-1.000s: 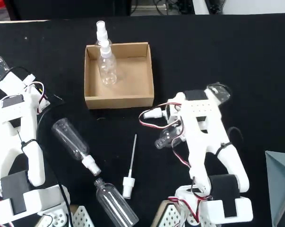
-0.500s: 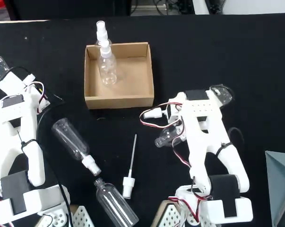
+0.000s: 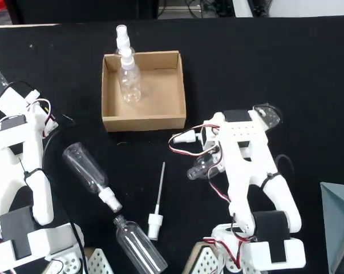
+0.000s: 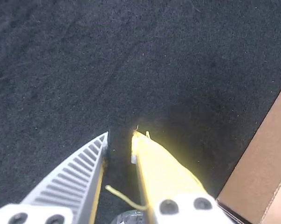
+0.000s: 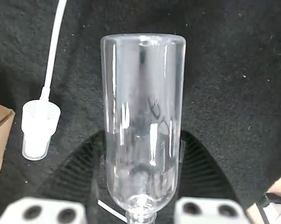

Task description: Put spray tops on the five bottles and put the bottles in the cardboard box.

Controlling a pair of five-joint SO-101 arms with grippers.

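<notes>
Bottles first: one capped bottle [image 3: 130, 84] lies inside the cardboard box [image 3: 143, 123], on its left side. A second capped one [image 3: 122, 37] sits just past the box's far wall.

Nearer and to the left, a clear bottle [image 3: 82, 164] lies on the black table [image 3: 274, 68] with a spray top [image 3: 110, 199] at its neck end. Another bottle [image 3: 138, 246] lies just nearer than that, its neck close to the same top. To their right there's a loose spray top [image 3: 154, 221], its thin tube pointing away towards the box.

Over on the right, the right gripper [image 5: 142, 137] has the fifth bottle [image 3: 197, 168] clamped between its two dark fingers. The bottle's neck is back towards the wrist and its flat base sticks out in front. A small white spray top [image 3: 186, 137] lies just left of that arm, between it and the box's near right corner.

The left gripper [image 4: 119, 136] is out at the far left, low over bare table with the box just beside it. Its fingers are nearly together, with only a thin slit between the tips, and it holds nothing.
</notes>
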